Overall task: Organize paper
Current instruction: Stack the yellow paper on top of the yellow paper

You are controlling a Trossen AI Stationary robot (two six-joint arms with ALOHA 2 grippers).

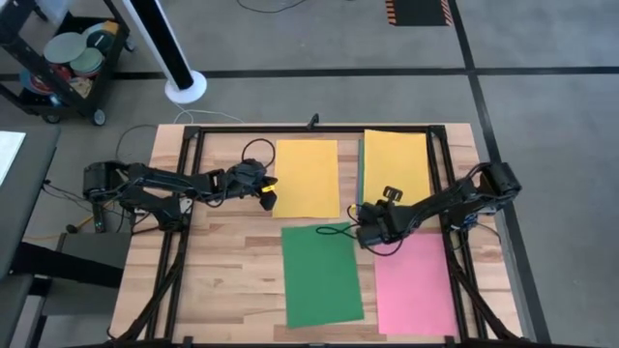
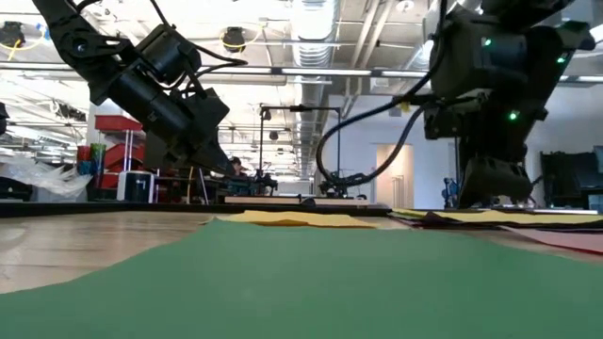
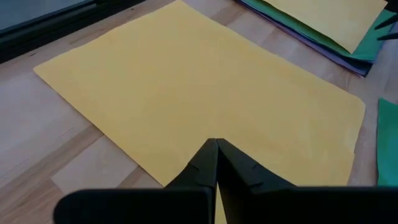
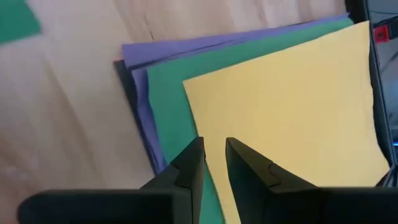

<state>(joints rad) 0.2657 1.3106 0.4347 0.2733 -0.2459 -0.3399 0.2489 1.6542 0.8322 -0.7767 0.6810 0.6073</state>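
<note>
A single yellow paper sheet (image 1: 307, 178) lies flat at the table's middle. My left gripper (image 3: 216, 148) is shut and hovers over that sheet's near left corner (image 1: 276, 208). To the right lies a paper stack (image 1: 395, 166), yellow on top (image 4: 292, 106) with green (image 4: 168, 81) and purple (image 4: 140, 56) edges fanned out below. My right gripper (image 4: 214, 152) stands at the stack's near left corner, its fingers a little apart with nothing between them. A green sheet (image 1: 321, 274) and a pink sheet (image 1: 414, 283) lie flat nearer the front. My right gripper slants down over the edge of the stack's top yellow sheet (image 4: 205, 124), near its corner. In the low view its fingers (image 2: 490, 193) reach down to about the stack's height. Whether they touch the paper, I cannot tell.
A black frame's rails (image 1: 193, 193) run along the table's left, right and far sides. A thin black cable loop (image 1: 334, 230) hangs from my right gripper above the green sheet's far edge. Off the table stand a cart (image 1: 68, 58) and a white pole base (image 1: 184, 87).
</note>
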